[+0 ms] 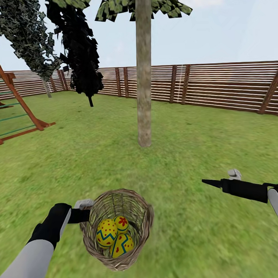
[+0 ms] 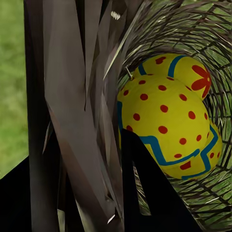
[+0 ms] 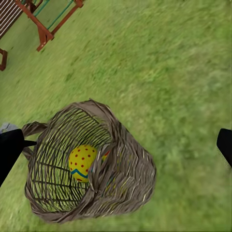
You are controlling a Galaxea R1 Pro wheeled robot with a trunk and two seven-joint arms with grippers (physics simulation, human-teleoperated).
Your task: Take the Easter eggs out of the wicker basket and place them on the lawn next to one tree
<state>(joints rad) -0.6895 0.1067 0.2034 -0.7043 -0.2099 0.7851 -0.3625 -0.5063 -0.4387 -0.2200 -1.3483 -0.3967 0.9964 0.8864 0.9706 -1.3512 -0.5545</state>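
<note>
Now the left pincer grips the wicker basket rim, eggs inside.

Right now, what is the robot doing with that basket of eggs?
The robot's left gripper grips the rim of the small brown wicker basket, apparently carrying it. Three yellow painted Easter eggs sit inside. Its right gripper holds nothing. A tall pale tree trunk stands ahead on the green lawn.
</note>
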